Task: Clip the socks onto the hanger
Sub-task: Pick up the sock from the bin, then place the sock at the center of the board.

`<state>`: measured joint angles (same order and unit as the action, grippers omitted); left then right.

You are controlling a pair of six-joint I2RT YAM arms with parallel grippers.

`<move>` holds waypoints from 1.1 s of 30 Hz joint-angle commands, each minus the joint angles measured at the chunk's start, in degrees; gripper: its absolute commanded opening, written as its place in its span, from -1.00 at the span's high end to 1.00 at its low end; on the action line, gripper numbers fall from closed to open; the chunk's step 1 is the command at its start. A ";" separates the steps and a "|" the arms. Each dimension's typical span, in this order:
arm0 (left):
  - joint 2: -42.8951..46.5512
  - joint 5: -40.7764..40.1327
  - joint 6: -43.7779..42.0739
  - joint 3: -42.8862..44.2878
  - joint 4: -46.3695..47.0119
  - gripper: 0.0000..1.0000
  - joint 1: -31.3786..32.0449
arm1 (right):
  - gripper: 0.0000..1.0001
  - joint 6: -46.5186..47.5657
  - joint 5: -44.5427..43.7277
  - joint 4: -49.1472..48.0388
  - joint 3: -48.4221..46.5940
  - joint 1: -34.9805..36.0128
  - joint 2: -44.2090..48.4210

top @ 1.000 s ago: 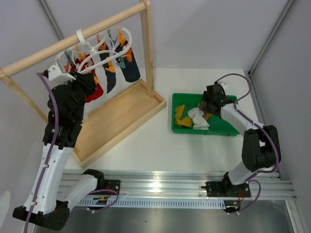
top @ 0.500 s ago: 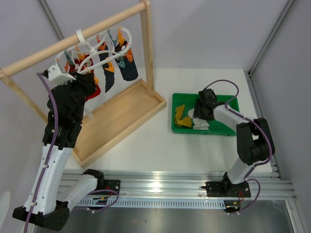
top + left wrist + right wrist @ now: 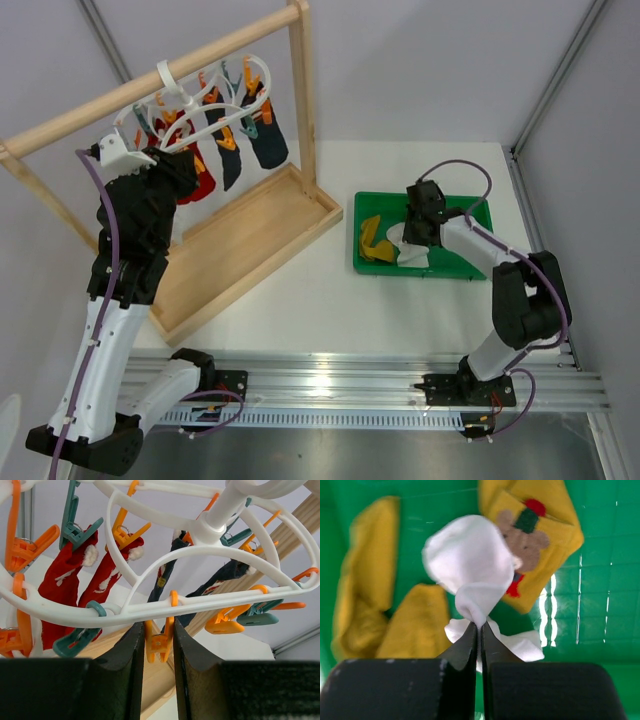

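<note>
Currently listed, item by item.

Right pincer: closed on a bunched fold of white sock, over the green tray at the right of the table.

White sock: pinched at its narrow end, the rest bulging away from the fingertips. More white fabric beneath; same sock or another, not discernible.

Mustard socks: in the tray, two crumpled at one side, a third with a bear motif lying flat just beside the white sock.

Left pincer: up at the hanger, fingers pressed against both sides of an orange peg under the white frame.

Hanger: hooked over the top bar of the wooden rack, at the left of the table. Holds red socks and navy socks on its pegs, with further orange and teal pegs around the rim.
</note>
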<state>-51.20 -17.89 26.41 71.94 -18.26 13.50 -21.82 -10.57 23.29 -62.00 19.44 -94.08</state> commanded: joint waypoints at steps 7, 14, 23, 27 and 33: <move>0.49 0.49 -1.54 -0.40 -3.10 0.99 0.48 | 1.00 6.44 1.33 3.78 -13.84 15.07 12.60; 0.49 0.93 -1.19 -0.22 -3.18 0.99 0.48 | 1.00 6.79 15.57 -2.89 -13.68 27.56 11.30; 0.75 0.84 -1.19 -0.40 -3.27 0.99 0.48 | 1.00 14.49 24.01 4.89 -14.38 34.69 1.80; 0.75 0.93 -1.28 -0.22 -3.27 0.99 0.48 | 1.00 24.17 20.16 16.67 -18.85 39.70 -2.50; 0.84 0.49 -1.54 -0.31 -3.27 0.99 0.48 | 1.00 38.23 -7.81 24.44 -22.29 46.47 -7.69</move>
<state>-50.59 -17.65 26.39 71.94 -18.55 13.50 5.58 -0.36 41.98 -81.45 63.40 -101.47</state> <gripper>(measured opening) 0.265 0.011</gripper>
